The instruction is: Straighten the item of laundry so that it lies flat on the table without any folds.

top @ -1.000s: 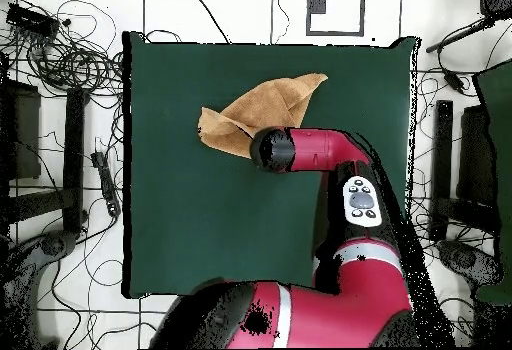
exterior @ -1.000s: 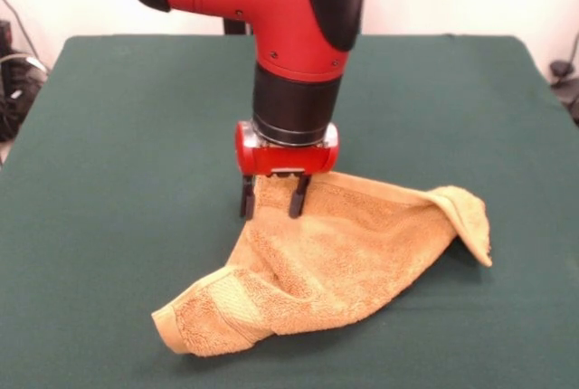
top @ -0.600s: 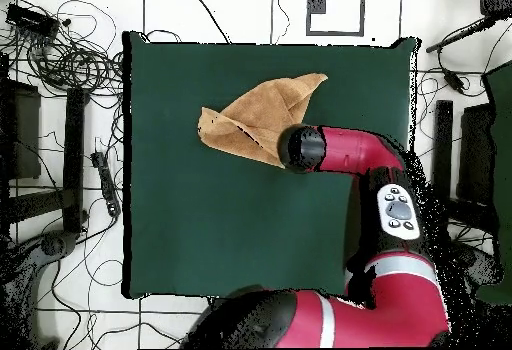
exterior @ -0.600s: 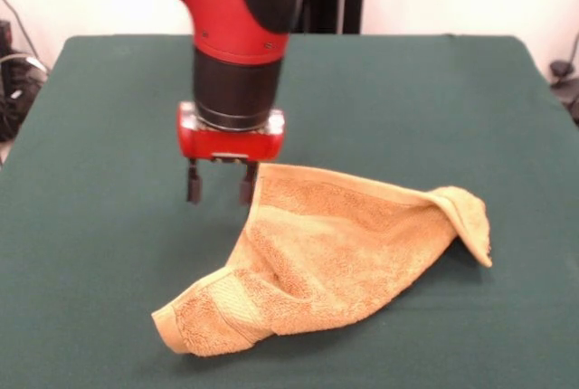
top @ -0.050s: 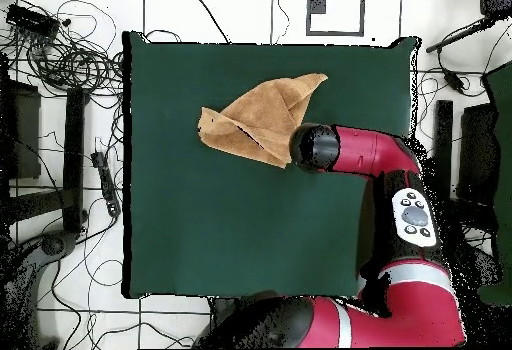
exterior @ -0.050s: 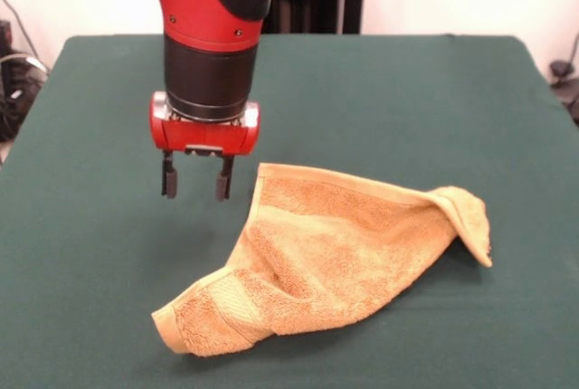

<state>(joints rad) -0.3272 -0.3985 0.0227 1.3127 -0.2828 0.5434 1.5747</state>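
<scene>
The golden-orange towel (exterior @ -0.050s: 335, 258) (top @ -0.050s: 255, 121) lies crumpled on the green table (exterior @ -0.050s: 434, 99) (top @ -0.050s: 220, 226), with one side folded over and a curled-up corner at the right of the front view. My gripper (exterior @ -0.050s: 194, 185) hangs open and empty just left of the towel's far corner, a little above the cloth of the table. From overhead, the arm's wrist (top @ -0.050s: 318, 148) covers the gripper, beside the towel's edge.
Cables (top @ -0.050s: 70, 56) and stands lie on the floor around the table in the overhead view. The red arm (top @ -0.050s: 400, 206) reaches in over the table's right side there.
My gripper has left the towel's far corner, risen slightly and moved off to the left in the front view. The towel has stayed put.
</scene>
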